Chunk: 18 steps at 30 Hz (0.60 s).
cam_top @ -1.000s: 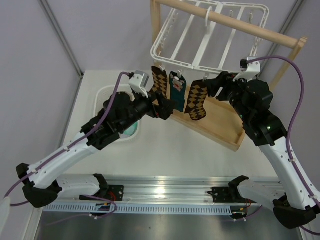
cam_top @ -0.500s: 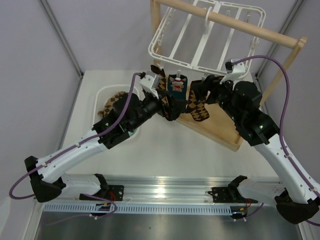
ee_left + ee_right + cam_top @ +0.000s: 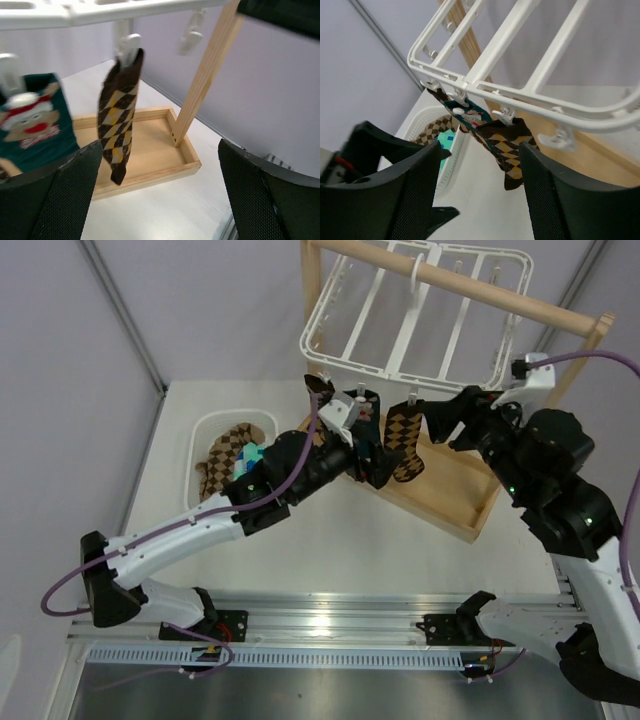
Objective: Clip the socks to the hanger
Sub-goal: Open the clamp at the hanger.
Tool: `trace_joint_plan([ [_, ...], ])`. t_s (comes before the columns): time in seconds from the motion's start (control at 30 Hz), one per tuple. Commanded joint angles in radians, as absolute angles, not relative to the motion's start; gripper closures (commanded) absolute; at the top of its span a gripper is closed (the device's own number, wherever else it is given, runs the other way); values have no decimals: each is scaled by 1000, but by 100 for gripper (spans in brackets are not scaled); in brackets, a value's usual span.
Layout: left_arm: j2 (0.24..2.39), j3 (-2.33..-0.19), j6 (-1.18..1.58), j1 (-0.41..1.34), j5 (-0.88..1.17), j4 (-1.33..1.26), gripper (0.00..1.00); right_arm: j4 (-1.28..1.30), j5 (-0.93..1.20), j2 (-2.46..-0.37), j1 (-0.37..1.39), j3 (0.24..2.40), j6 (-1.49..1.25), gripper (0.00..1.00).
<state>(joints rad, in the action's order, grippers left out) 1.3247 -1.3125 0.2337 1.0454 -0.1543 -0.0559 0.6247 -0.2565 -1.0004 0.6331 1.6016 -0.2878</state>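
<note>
The white grid hanger (image 3: 400, 325) hangs from the wooden rod. Three socks hang from clips on its near edge: an argyle one (image 3: 405, 440), a teal one with a figure (image 3: 358, 420), and another argyle one (image 3: 318, 388) mostly hidden behind my left arm. My left gripper (image 3: 378, 458) is open and empty, just below and in front of the teal sock. In the left wrist view, the argyle sock (image 3: 119, 125) and the teal sock (image 3: 32, 120) hang ahead of the gripper (image 3: 160, 200). My right gripper (image 3: 435, 420) is open and empty, just right of the argyle sock (image 3: 512, 145).
A white oval mesh basket (image 3: 205, 430) at the left holds more argyle socks (image 3: 225, 452) and a mint one (image 3: 248, 455). The wooden stand's tray base (image 3: 455, 495) lies under the hanger. Its post (image 3: 207, 75) stands to the right in the left wrist view.
My left arm has reached further right under the hanging socks, uncovering the basket. My right arm has pulled back to the right, away from the argyle sock. The socks stay clipped.
</note>
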Motion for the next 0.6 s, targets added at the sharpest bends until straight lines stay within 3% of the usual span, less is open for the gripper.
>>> trace_joint_plan([
  [0.0, 1374, -1370, 170, 1086, -167, -194, 0, 735, -337, -980, 635, 1680, -299, 34],
  [0.57, 1692, -1468, -52, 1108, -272, -645, 1, 650, -367, -894, 632, 1594, -299, 33],
])
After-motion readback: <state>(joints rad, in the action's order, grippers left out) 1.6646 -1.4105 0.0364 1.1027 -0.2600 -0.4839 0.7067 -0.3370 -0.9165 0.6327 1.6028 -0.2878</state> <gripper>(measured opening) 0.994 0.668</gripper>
